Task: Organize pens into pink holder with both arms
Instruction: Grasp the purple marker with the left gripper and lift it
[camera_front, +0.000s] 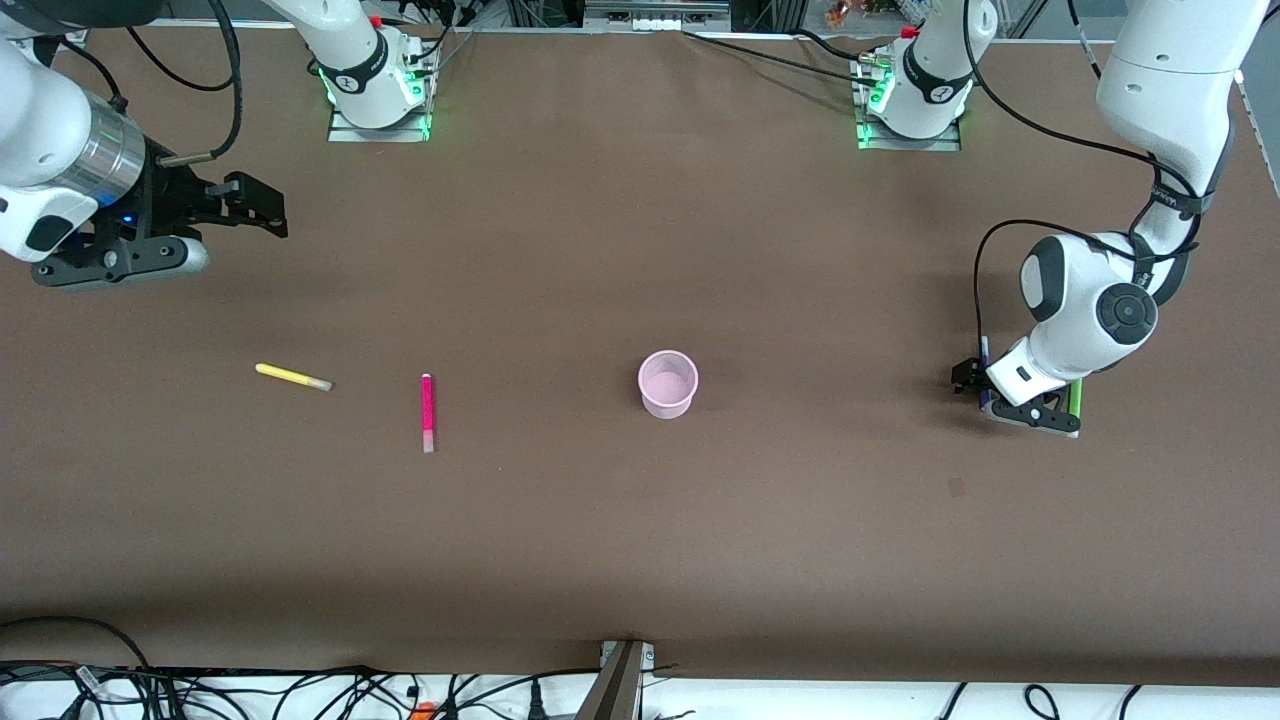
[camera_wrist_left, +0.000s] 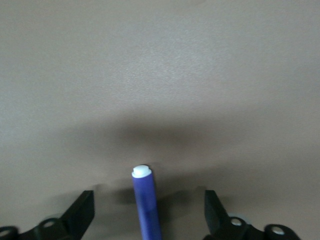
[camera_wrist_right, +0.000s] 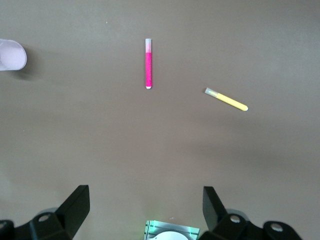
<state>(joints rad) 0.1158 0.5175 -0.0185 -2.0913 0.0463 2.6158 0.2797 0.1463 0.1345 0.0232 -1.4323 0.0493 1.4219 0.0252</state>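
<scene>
Left hand (camera_front: 985, 392) is down at the brown worktop (camera_front: 600, 520) at the left arm's end, well apart from the pink holder (camera_front: 668, 383); fingers (camera_wrist_left: 80, 212) spread wide with the purple pen (camera_wrist_left: 146, 202) lying on the worktop between them, pale end pointing away from the wrist, neither finger touching it in the left wrist view, so nothing gripped. In the front view only a sliver of the purple pen (camera_front: 984, 360) shows beside the wrist, and the green pen (camera_front: 1076, 397) sticks out from under the hand's other side, mostly hidden by it. Right hand (camera_front: 262, 211) hangs high over the worktop at the right arm's end, waiting, fingers (camera_wrist_right: 75, 205) wide apart and holding nothing. Pink holder stands upright about mid-worktop, mouth up, nothing visible inside; the right wrist view catches it (camera_wrist_right: 11, 55) at the picture's edge. Magenta-pink pen (camera_front: 428, 412) lies flat between the holder and the yellow pen (camera_front: 292, 377), pale end toward the front camera, well apart from the holder. Yellow pen lies flat at a slight angle, closer to the right arm's end, pale end toward the magenta-pink pen (camera_wrist_right: 148, 63), the two apart. Right wrist view shows the yellow pen (camera_wrist_right: 226, 99) too, neither one touching anything
</scene>
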